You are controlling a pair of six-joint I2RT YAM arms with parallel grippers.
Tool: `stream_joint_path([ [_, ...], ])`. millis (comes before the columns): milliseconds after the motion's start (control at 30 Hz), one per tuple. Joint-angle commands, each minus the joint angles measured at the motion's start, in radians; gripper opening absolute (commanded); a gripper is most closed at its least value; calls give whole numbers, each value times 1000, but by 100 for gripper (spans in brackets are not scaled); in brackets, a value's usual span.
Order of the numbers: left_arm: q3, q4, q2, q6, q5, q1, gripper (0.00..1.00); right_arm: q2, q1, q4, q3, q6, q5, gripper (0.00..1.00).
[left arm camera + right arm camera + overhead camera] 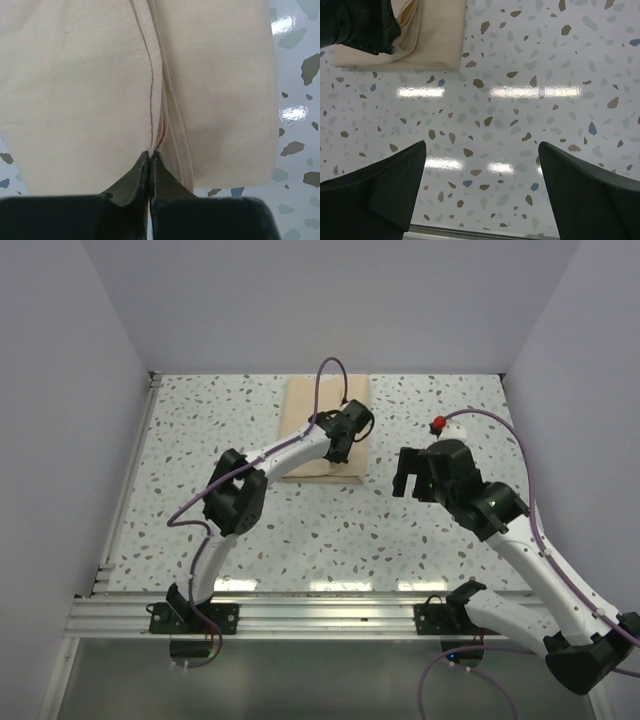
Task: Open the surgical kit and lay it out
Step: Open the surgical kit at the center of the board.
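Note:
The beige cloth wrap point(305, 415) lies folded at the back middle of the speckled table. My left gripper point(338, 452) is above its near right part. In the left wrist view the left gripper point(151, 153) is shut, pinching a stitched fold edge of the cloth wrap point(75, 75). My right gripper point(412, 485) is open and empty, above bare table to the right of the wrap. In the right wrist view the right gripper point(482, 145) has its jaws wide apart, with the wrap's corner point(437, 35) at the top left. The steel tray and instruments are hidden.
An aluminium rail point(300, 612) runs along the near table edge, also visible in the right wrist view point(470, 232). Grey walls close in the left, back and right sides. The left arm's wrist point(360, 22) shows in the right wrist view over the wrap.

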Motion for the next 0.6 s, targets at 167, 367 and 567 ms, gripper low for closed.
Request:
stream_joint_path([
  [167, 107, -122, -225, -91, -14, 220, 0, 259, 2, 66, 196, -82, -103, 92],
  [367, -147, -58, -413, -83, -9, 461, 0, 520, 27, 78, 412, -94, -168, 90],
  [567, -432, -12, -511, -91, 0, 555, 78, 749, 91, 59, 607, -108, -179, 90],
])
